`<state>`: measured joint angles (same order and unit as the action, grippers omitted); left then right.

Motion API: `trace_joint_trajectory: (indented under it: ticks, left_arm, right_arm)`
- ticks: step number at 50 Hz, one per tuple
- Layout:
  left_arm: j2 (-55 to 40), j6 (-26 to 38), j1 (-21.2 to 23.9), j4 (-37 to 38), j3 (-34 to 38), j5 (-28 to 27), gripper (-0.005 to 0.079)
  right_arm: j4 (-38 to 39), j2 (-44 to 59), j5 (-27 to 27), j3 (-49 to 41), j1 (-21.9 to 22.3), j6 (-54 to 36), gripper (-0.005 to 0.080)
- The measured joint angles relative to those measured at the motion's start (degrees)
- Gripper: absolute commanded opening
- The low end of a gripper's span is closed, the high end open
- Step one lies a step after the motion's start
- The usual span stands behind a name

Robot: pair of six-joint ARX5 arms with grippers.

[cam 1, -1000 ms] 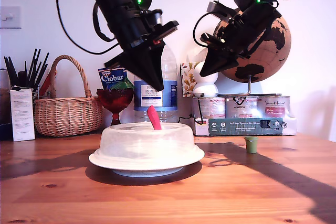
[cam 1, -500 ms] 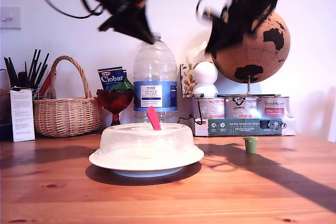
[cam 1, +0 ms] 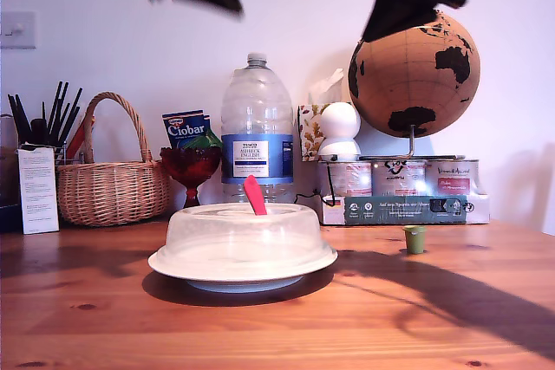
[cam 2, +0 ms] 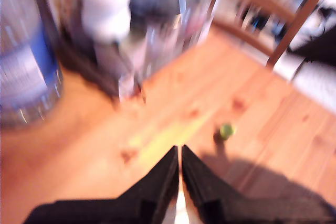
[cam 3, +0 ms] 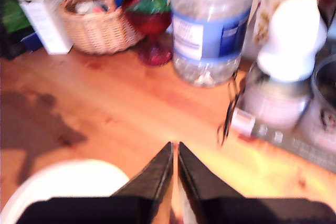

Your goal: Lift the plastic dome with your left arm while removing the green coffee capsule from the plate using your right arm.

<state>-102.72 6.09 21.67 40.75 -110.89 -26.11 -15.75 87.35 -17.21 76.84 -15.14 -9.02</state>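
A wide, frosted translucent plastic dome [cam 1: 242, 233] with a red tab handle [cam 1: 254, 195] covers a round white plate [cam 1: 243, 282] on the wooden counter [cam 1: 434, 318]; at its 3 o'clock, well apart, stands a tiny olive-green coffee capsule [cam 1: 414, 238]; my first claw [cam 2: 179, 162] and my second claw [cam 3: 175, 157] are pinched narrow, empty.

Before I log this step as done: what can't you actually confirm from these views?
- Plate contents: the frosted plastic dome hides them in the exterior view.
- Arms: cut off by the exterior view's top edge, motion-blurred.
- Green coffee capsule: a blurred speck in the first wrist view; detail unreadable.
- Dome in the second wrist view: only a washed-out edge behind my second gripper.
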Motion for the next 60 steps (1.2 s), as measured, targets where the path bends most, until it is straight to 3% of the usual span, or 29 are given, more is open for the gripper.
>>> trace_joint_trajectory:
  ticks: [10,21,29,37,48,60]
  left_arm:
    - [10.29,0.13,0.00,-7.96,11.21,-0.02,-0.0019]
    - [22.27,-0.39,0.00,-20.92,31.52,0.42,-0.0019]
    - [31.32,-4.17,0.20,-29.70,46.03,1.57,-0.0019]
    - [40.74,-4.68,2.12,-37.38,56.94,3.74,-0.0019]
    - [52.30,-5.81,5.81,-44.98,68.37,6.03,-0.0019]
    - [58.16,-7.06,9.70,-48.92,77.59,10.84,-0.0019]
  right_arm:
    - [3.74,-9.35,0.79,-6.62,0.02,0.52,-0.0013]
    - [6.88,-18.14,0.94,-13.09,-1.40,1.51,-0.0013]
    - [8.92,-22.40,1.33,-20.55,-4.96,1.53,-0.0013]
    - [13.14,-28.33,5.05,-28.61,-9.92,1.51,-0.0013]
    - [18.62,-38.91,11.15,-36.72,-15.78,1.51,-0.0013]
    - [17.79,-48.13,13.53,-42.77,-20.65,1.49,-0.0013]
